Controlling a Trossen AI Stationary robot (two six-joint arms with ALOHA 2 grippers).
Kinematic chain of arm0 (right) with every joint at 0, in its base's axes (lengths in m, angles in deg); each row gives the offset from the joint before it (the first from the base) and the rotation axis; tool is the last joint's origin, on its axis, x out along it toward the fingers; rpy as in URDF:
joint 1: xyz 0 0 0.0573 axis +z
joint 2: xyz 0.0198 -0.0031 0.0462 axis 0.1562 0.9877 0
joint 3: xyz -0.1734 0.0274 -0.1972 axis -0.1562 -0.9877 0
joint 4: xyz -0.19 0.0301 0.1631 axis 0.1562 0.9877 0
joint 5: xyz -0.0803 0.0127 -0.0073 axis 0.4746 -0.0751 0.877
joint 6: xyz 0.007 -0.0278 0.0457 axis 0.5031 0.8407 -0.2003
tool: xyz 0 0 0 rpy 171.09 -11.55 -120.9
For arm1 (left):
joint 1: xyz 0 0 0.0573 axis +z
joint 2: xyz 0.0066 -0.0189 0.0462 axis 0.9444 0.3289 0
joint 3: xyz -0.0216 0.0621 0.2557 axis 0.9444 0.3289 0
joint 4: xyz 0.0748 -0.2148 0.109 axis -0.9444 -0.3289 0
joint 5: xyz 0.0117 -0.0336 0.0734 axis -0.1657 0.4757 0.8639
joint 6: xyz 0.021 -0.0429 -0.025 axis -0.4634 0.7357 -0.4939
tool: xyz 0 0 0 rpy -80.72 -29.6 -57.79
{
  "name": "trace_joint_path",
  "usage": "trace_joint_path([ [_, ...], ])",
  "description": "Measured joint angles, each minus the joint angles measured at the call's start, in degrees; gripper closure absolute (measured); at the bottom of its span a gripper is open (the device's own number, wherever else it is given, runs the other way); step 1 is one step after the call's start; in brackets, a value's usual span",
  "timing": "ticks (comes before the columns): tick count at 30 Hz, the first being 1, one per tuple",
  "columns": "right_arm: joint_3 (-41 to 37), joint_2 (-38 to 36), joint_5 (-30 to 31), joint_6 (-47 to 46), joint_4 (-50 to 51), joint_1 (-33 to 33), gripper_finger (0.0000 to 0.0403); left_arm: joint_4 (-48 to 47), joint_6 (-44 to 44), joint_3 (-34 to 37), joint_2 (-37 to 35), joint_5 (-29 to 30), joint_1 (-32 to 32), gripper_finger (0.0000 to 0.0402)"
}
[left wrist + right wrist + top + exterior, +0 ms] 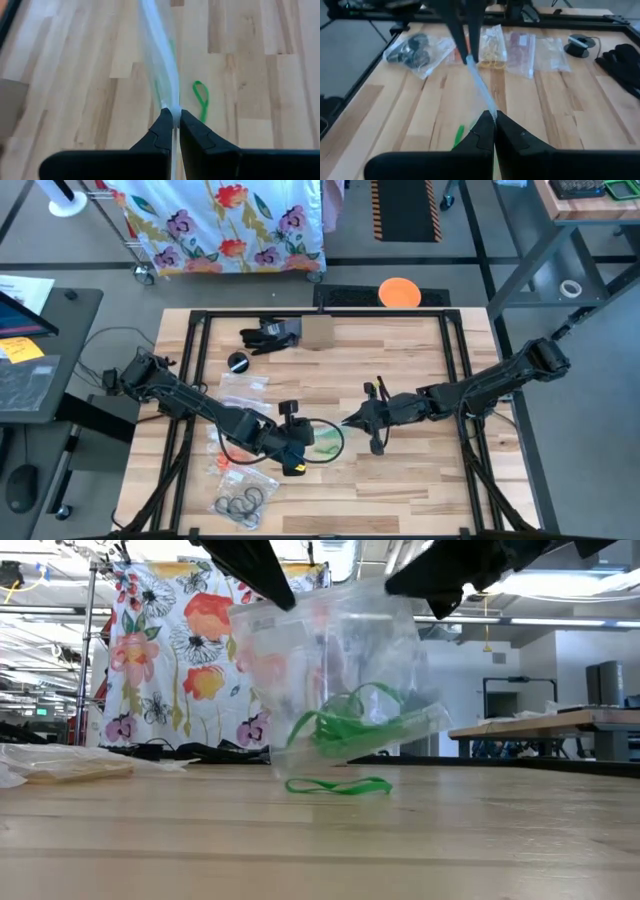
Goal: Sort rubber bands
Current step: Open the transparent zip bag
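A clear zip bag (pixel 340 660) with green rubber bands (pixel 350 725) inside hangs between my two grippers over the middle of the table. My left gripper (pixel 308 436) is shut on one end of its upper edge. My right gripper (pixel 347 421) is shut on the other end. One loose green rubber band (pixel 338 786) lies flat on the table under the bag, also seen in the left wrist view (pixel 201 100). Whether the bag's bottom touches the table, I cannot tell. My left gripper pinches the bag's upper edge (pixel 172 107) between its two fingers, slanting down from the table's left. The bag hangs below the fingers. My right gripper pinches the opposite end of that edge (pixel 491 114) between its two fingers, coming nearly level from the table's right. The edge (pixel 480 85) runs straight and taut across to the left gripper.
Left of the held bag, filled zip bags lie on the table: dark bands (pixel 412 50), yellow (pixel 492 47), red (pixel 520 47), and a clear one (pixel 552 52). A black spool (pixel 577 41) and black gloves (pixel 622 60) lie toward the far edge. Bare wood lies to the right.
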Motion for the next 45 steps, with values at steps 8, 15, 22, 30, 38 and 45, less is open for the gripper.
trace_joint_path([
  [8, 0.2, -0.5, -4.0, -4.1, -1.5, 0.1, 0.0269, -1.6, -0.5, 0.0, 0.0, 2.4, 0.1, 0.0396],
  [15, 4.7, -0.1, -3.7, -1.8, -1.2, 0.0, 0.0185, -2.5, -1.4, 0.0, 0.0, 1.7, 0.1, 0.0396],
  [22, 7.3, 7.0, -3.1, -2.0, 1.0, -3.6, 0.0180, -0.1, -4.6, -0.1, 0.0, 0.8, 0.2, 0.0396],
  [30, 9.6, 9.8, -3.2, -2.0, 4.1, -2.8, 0.0186, 0.0, -4.8, -0.1, 0.0, 0.1, 0.2, 0.0396],
  [38, 9.7, 9.9, -2.9, -2.0, 4.9, -3.0, 0.0187, 0.1, -4.3, -0.1, 0.0, -0.5, 0.2, 0.0396],
  [45, 9.7, 9.9, 0.0, -1.7, 7.8, -3.1, 0.0187, 2.3, -5.8, -0.2, -0.2, -0.5, 0.6, 0.0396],
])
